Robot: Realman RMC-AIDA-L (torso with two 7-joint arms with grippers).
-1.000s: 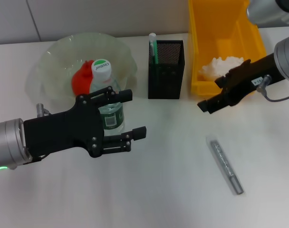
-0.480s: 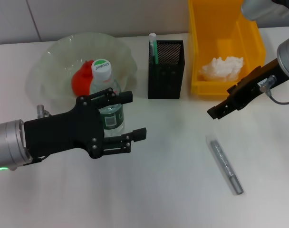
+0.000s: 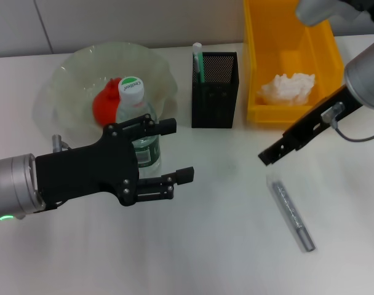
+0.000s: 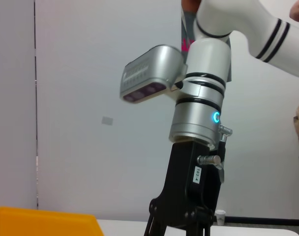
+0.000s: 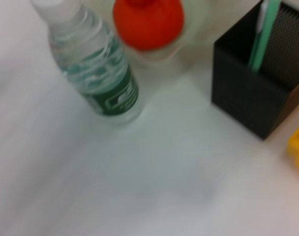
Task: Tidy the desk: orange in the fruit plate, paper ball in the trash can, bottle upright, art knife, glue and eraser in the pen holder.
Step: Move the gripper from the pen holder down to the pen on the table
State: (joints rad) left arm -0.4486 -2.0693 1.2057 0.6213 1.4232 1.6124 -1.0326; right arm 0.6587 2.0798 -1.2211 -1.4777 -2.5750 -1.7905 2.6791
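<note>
From the head camera I see my left gripper [image 3: 168,153] over the desk [image 3: 205,246], fingers spread wide on either side of the bottle [image 3: 136,123]. The bottle stands upright just in front of the plate [image 3: 70,74], and I cannot tell whether either finger touches it (they look slightly apart from it).

The orange [image 3: 106,104] sits in the plate, partly hidden behind the bottle. The right wrist camera shows the same group: bottle [image 5: 98,64] standing, orange [image 5: 148,22] behind it, holder [image 5: 260,98] off to one side.

The holder [image 3: 214,98] stands between the plate and the bin [image 3: 291,55], with a green-and-white stick [image 3: 198,61] upright in its left corner. The paper ball [image 3: 288,87] lies inside the bin.

My right gripper [image 3: 270,153] hangs above the desk in front of the bin, pointing down toward a grey metal knife [image 3: 293,215] that lies flat on the desk well apart from the holder. Its fingers stand open; the left wrist camera shows that arm's body.
</note>
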